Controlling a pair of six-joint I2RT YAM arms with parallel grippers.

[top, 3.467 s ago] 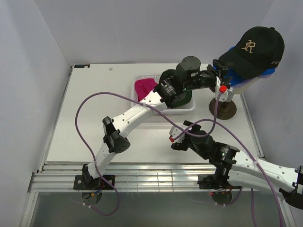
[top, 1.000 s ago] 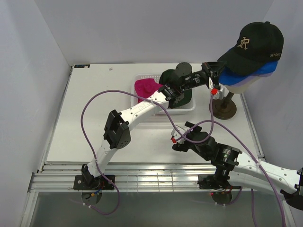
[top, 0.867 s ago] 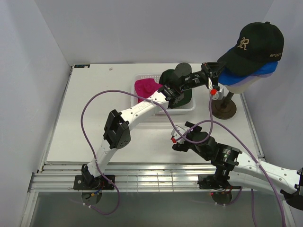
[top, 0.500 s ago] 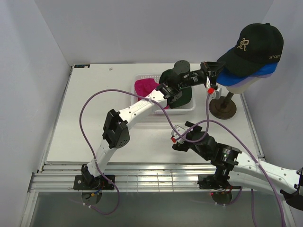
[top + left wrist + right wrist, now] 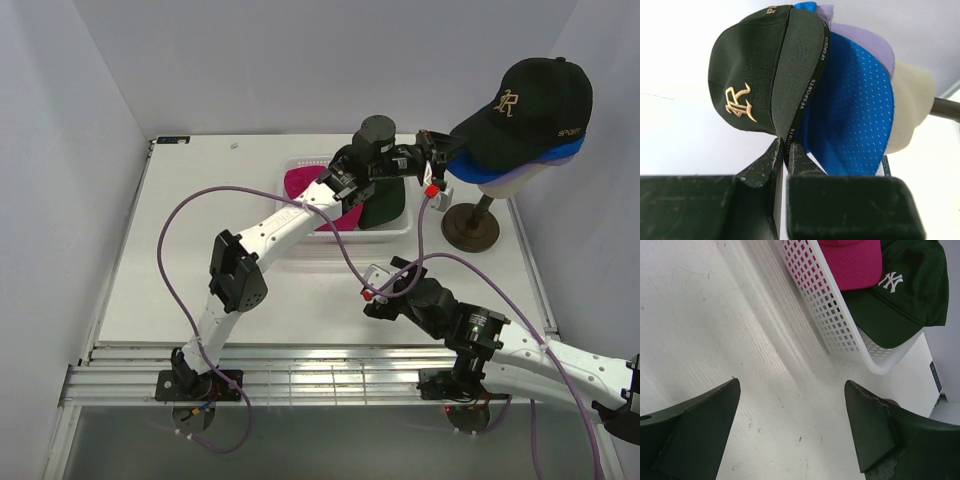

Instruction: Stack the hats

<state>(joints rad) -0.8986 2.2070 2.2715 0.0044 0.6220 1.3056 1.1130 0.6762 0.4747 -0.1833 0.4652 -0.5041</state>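
Note:
The black cap with gold emblem (image 5: pixel 530 100) sits on top of the bright blue cap (image 5: pixel 562 152) and the lavender cap (image 5: pixel 478 172) on the mannequin head. My left gripper (image 5: pixel 443 150) is shut on the black cap's brim; in the left wrist view its tips (image 5: pixel 783 142) pinch the brim edge (image 5: pixel 801 85), with the blue cap (image 5: pixel 855 105) and lavender cap (image 5: pixel 865 42) beneath. The magenta cap (image 5: pixel 303 182) and the dark green NY cap (image 5: pixel 386 203) lie in the basket, also in the right wrist view (image 5: pixel 852 262) (image 5: pixel 905 295). My right gripper (image 5: pixel 375 285) is open and empty above the table (image 5: pixel 790 385).
The cream mannequin head (image 5: pixel 508 180) stands on a brown stand (image 5: pixel 470 226) at the right. The white mesh basket (image 5: pixel 345 236) sits mid-table behind my right gripper. The left arm reaches over the basket. White walls close the table's sides and back.
My left gripper has shifted slightly left while holding the brim, and the black cap has turned and tilted on the head. The left elbow swung left. The right arm has not moved.

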